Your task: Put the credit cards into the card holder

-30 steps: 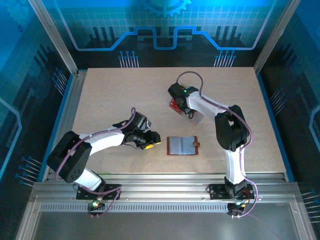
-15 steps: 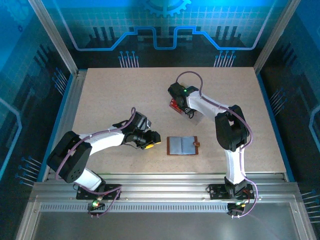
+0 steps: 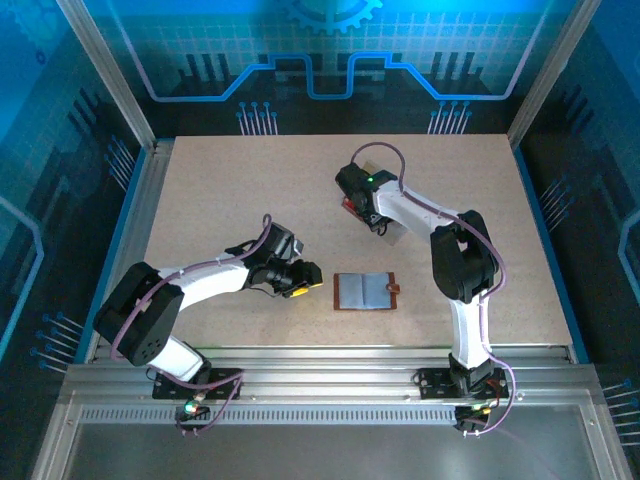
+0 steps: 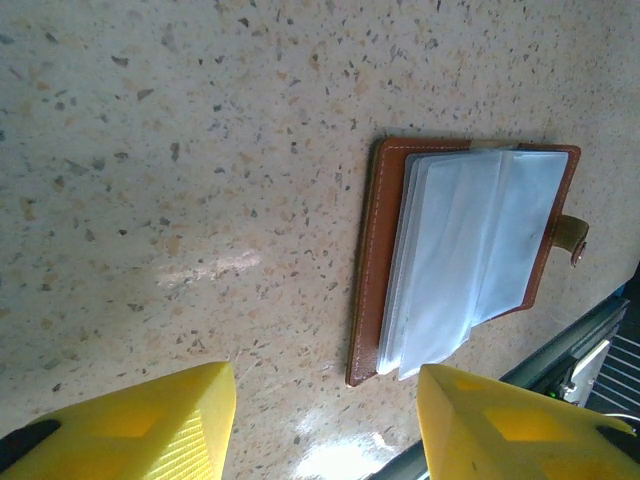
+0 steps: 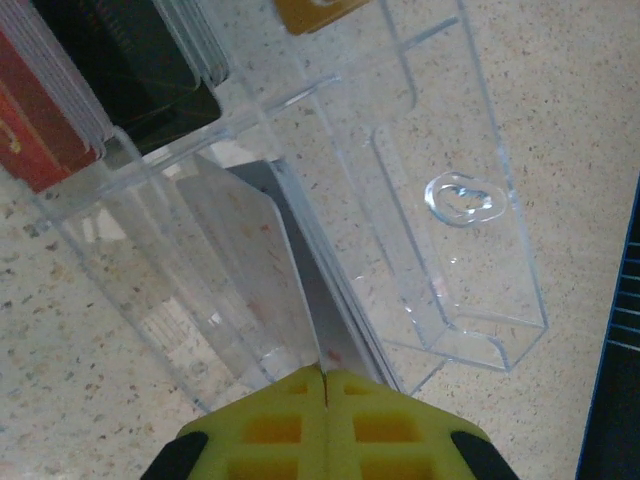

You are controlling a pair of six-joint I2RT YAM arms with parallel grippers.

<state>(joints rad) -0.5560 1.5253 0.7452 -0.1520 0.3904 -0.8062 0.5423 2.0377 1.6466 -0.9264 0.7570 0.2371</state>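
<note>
Task's thing: one credit card [image 5: 240, 270] stands on edge in a slot of the clear tray [image 5: 470, 250] at the far centre of the counter [image 4: 150, 150]. It looks pale grey from the right wrist, so its colour cannot be told.
Right fingers [image 5: 325, 385]: pressed together, and the card's top edge runs into the seam between them, so it looks pinched there.
Left fingers [image 3: 303, 283]: apart and holding nothing, low over the counter just left of the card holder.
Card holder [image 4: 470, 260]: lies open and flat at the near centre, with brown leather outside, pale clear sleeves facing up and the snap tab on its right side.
Other cards: a red stack [image 5: 40, 120] and a dark stack [image 5: 150, 80] sit in neighbouring slots, and a tan card [image 5: 310, 12] lies beyond.
Handling: the card is probably light, stiff, thin and slick. A grip on the short top edge should suit a straight lift out of the slot, though a shallow pinch may let it swing or slip.
Sleeves: they are soft and lie nearly flat, so the left fingers may have to steady the holder.
Surface: the beige speckled top is smooth and slightly glossy, so a flat card would be hard to pick up again.
Room: a blue-lit enclosure with an aluminium frame and a printed circuit backdrop.
</note>
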